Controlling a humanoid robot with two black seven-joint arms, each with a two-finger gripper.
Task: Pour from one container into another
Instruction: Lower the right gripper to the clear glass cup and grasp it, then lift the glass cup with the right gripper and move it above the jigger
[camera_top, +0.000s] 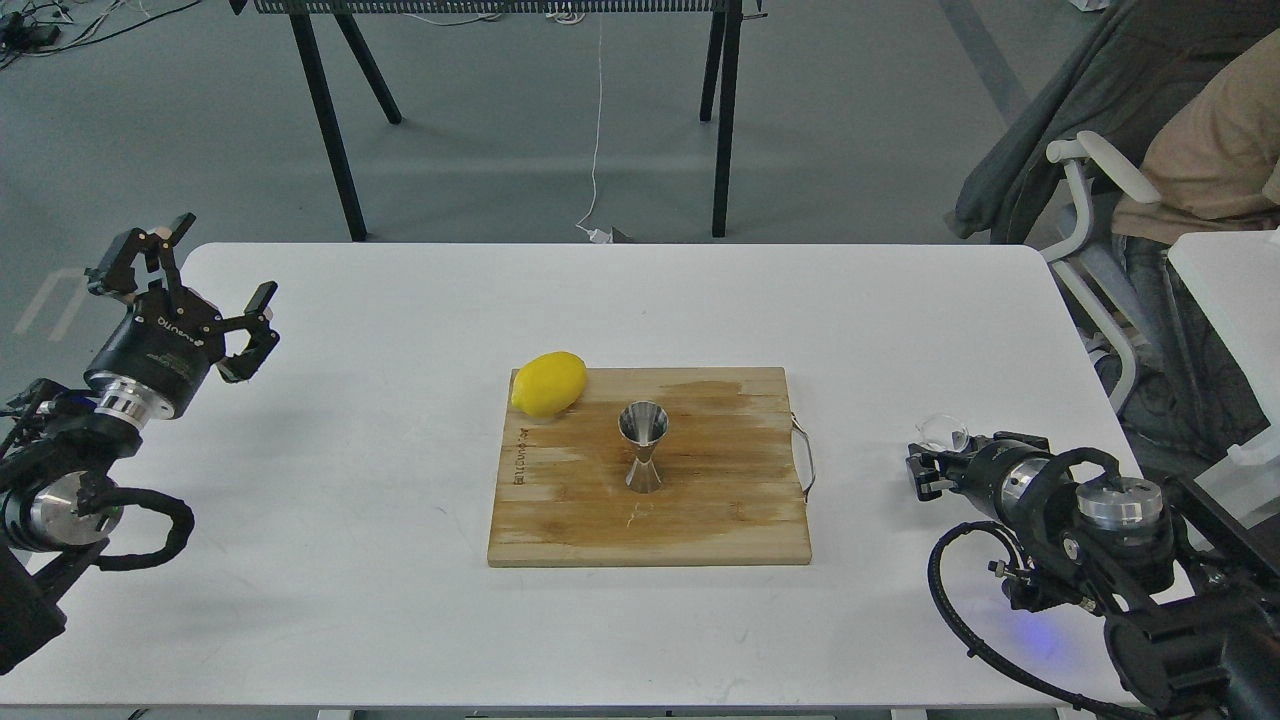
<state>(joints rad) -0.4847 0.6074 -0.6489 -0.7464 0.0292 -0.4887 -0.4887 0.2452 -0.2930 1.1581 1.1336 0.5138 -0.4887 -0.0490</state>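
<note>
The steel jigger (643, 447) stands upright near the middle of the wooden cutting board (700, 520), a lemon (549, 383) on the board's far left corner. The left gripper (205, 285) hovers with fingers spread, empty. The right gripper (925, 468) grips the clear glass cup (943, 433) at the table's (350, 560) right side.

There is only one camera. It sits up high at the robot's head and looks forward and down onto the white worktop (400, 600). It is fairly near. The floor (850, 120) shows behind, and the far right side looks a bit cluttered.
</note>
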